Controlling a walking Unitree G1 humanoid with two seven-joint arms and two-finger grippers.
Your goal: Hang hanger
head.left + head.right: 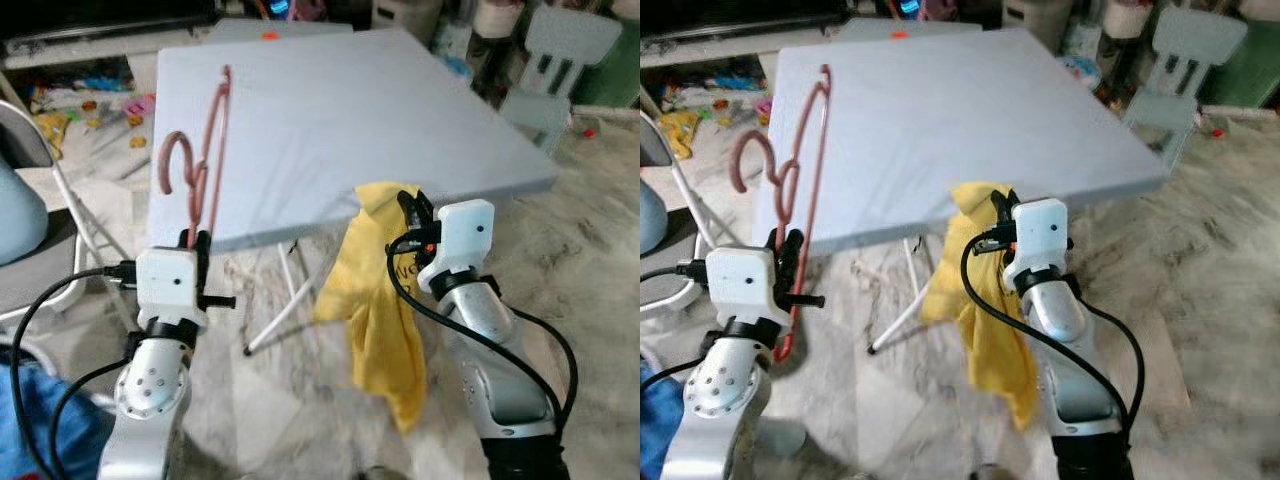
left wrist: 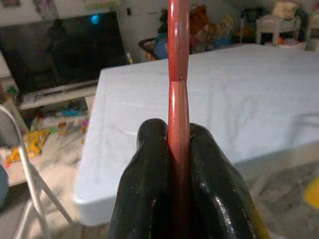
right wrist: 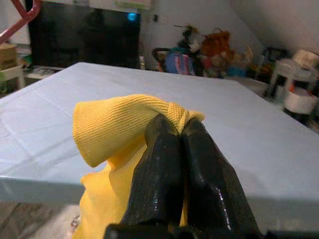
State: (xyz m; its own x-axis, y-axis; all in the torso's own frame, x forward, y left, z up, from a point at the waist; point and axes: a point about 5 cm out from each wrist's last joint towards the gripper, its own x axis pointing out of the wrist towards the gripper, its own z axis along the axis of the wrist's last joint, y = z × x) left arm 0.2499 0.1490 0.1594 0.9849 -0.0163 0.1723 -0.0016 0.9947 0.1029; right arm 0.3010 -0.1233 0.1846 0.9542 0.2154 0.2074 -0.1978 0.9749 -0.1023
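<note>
- Fingers, left gripper: two black fingers pressed tight on either side of a red hanger; no gap shows between pads and bar in the left wrist view.
- Fingers, right gripper: closed together, pinching a fold of yellow knitted garment at its upper edge.
- Hanger: pinkish-red plastic, held upright at upper left of the left eye frame; hook curls at left of the frame, one arm rises toward the upper left, over the near corner of the table. The clamped bar runs straight up out of the fingertips.
- Garment: hangs from the right gripper at centre-right, draping down past the table's near edge toward the floor; the pinched fold sits level with the table edge.
- Table: pale grey-blue cover, folding legs visible beneath, centre of frame.
- Surroundings: dark television at the room's far side, white folding chair at left, scattered toys on the floor at upper left.
- Step in hand, as judged: both items lifted and held apart, hanger and garment not touching; garment not yet on the hanger.
- Next move, as judged: bring the two grippers together so a hanger arm enters the garment's opening; the opening is not discernible, so the cloth may need re-gripping or spreading on the table.
</note>
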